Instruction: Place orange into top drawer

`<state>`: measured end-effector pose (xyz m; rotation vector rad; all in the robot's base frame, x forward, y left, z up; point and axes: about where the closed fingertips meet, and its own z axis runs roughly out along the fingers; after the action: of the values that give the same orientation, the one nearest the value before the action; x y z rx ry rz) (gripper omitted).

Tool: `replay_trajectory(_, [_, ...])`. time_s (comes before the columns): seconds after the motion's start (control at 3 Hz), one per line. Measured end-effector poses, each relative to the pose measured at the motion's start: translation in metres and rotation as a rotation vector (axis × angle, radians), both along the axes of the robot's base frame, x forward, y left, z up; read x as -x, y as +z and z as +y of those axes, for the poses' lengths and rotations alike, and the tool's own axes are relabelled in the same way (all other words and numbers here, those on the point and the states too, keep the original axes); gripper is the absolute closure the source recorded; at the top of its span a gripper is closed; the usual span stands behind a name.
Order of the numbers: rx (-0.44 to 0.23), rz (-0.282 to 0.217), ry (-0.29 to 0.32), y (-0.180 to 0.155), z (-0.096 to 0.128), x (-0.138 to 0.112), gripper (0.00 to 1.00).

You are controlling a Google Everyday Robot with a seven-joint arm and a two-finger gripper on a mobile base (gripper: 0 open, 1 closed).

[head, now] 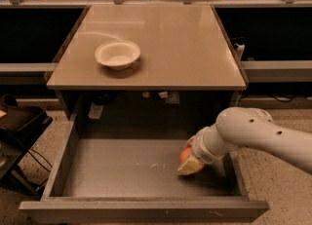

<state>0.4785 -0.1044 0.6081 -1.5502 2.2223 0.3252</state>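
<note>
Inside open top drawer (122,170), right side: orange (185,155) beside opening gripper (190,164), low over floor; on tabletop (185,44): white bowl (117,54)

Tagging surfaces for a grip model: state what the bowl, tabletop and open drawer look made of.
Bowl: off-white, matte, thin rim; perhaps paper or foam. Tabletop: beige, smooth, soft glare; likely laminate. Top drawer: grey-brown, matte, scuffed floor; maybe painted metal or laminate. Gripper sits at the orange, drawer's right.

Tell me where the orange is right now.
In the camera view, the orange is low inside the top drawer, right side, against the end effector.
</note>
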Motion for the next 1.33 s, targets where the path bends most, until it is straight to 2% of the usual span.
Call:
replay_trajectory(1.0, [0.000, 0.000, 0.000, 0.0000, 0.0000, 0.0000, 0.04])
replay_trajectory(1.33, [0.000, 0.000, 0.000, 0.0000, 0.0000, 0.0000, 0.00])
